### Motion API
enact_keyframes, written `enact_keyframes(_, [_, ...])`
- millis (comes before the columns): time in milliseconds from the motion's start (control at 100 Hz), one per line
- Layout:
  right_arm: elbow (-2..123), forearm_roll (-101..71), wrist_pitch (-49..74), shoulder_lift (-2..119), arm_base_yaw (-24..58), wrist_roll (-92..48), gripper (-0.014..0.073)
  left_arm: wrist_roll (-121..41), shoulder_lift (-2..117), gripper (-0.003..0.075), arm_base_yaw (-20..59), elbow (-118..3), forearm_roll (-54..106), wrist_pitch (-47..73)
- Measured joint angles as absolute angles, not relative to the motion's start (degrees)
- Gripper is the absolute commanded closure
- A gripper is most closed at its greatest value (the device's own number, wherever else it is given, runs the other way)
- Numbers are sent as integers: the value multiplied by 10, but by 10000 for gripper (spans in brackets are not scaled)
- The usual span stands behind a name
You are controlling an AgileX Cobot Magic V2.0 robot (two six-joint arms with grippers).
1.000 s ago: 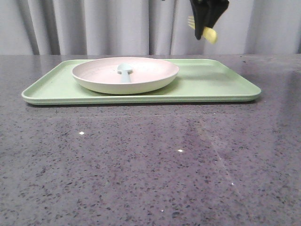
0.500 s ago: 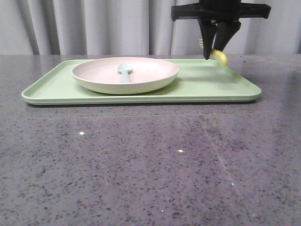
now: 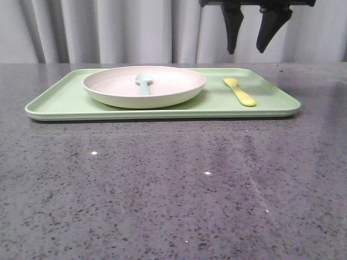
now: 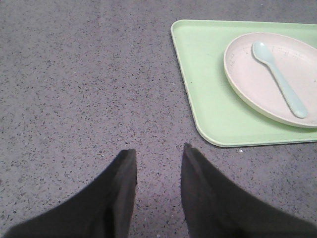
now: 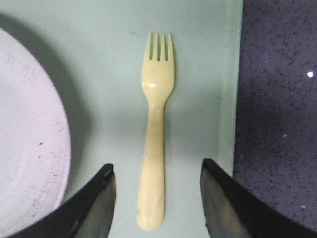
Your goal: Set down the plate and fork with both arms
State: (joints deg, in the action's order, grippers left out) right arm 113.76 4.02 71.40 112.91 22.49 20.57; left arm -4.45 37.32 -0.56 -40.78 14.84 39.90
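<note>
Fork (image 5: pixel 154 134) lies flat on tray (image 3: pixel 265 103), beside plate (image 3: pixel 144 86) holding 1 spoon (image 4: pixel 277 77). Right gripper (image 3: pixel 255 32) hangs wide and empty above, clearing it; left gripper (image 4: pixel 157 183) narrowly parted, empty, off-tray.

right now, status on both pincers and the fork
Right pincer open, above the fork. Fork flat on green tray, beside the plate. Left pincer open over bare table, holding nothing. Nothing in the way.

Fork (image 3: pixel 239 90) lies on tray (image 3: pixel 65 97), right of plate (image 3: pixel 162 92).
</note>
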Motion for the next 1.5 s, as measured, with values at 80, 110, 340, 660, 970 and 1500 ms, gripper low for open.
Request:
enact_keyframes(80, [1137, 40, 714, 1113, 225, 206, 201, -44, 373, 491, -6, -408, 148, 399])
enact_keyframes(110, [1134, 40, 714, 1105, 225, 206, 201, -44, 373, 491, -6, -408, 148, 399])
enact_keyframes(340, [1045, 40, 714, 1019, 225, 206, 201, -44, 373, 491, -6, -408, 147, 386])
enact_keyframes(660, [794, 40, 646, 798, 225, 206, 201, -44, 373, 491, -6, -408, 142, 378])
enact_keyframes(970, [586, 45, 516, 544, 225, 206, 218, -44, 373, 491, -6, -408, 141, 370])
enact_keyframes(1500, [395, 112, 468, 275, 225, 206, 660, -49, 345, 741, 6, -373, 141, 340])
